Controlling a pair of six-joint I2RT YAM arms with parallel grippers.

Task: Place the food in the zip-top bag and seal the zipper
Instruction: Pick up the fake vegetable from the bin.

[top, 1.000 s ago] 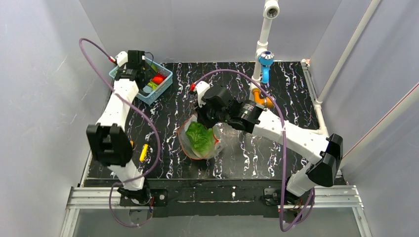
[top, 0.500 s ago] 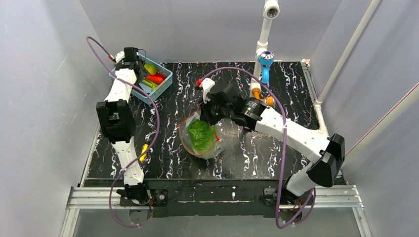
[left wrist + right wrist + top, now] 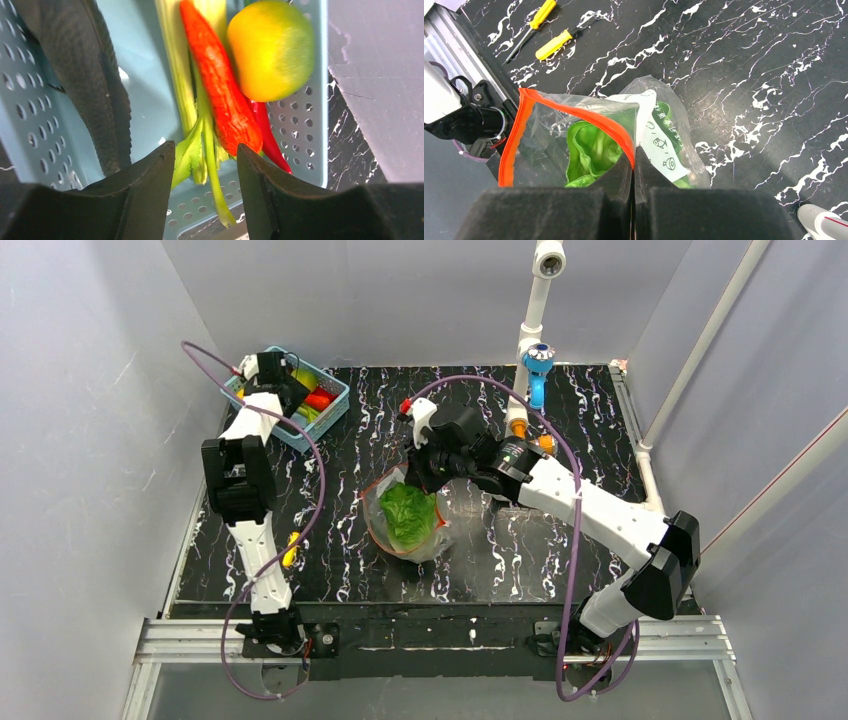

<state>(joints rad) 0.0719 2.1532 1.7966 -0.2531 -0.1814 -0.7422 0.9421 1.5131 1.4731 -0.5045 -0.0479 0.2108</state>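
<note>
The clear zip-top bag [image 3: 432, 536] lies mid-table with the green lettuce [image 3: 406, 515] inside it. My right gripper [image 3: 425, 478] is shut on the bag's mouth edge, pinching the red zipper [image 3: 514, 135] at the fingertips [image 3: 633, 156] and holding the mouth open above the lettuce [image 3: 591, 150]. My left gripper [image 3: 290, 398] hangs in the blue basket [image 3: 335, 400]. Its jaws [image 3: 206, 152] stand apart, with the leek's green leaf tips [image 3: 192, 155] in the gap. The yellow-green round fruit [image 3: 270, 50] rests in the basket beyond the fingers, beside the red chili [image 3: 217, 85].
Two yellow-handled screwdrivers [image 3: 555, 44] lie near the table's left front edge [image 3: 291, 548]. A white pipe with a blue fitting [image 3: 537, 365] stands at the back. Grey walls close in on three sides.
My left gripper has shifted over the basket and its jaws have narrowed. My right gripper has stayed in place, still holding the bag edge.
</note>
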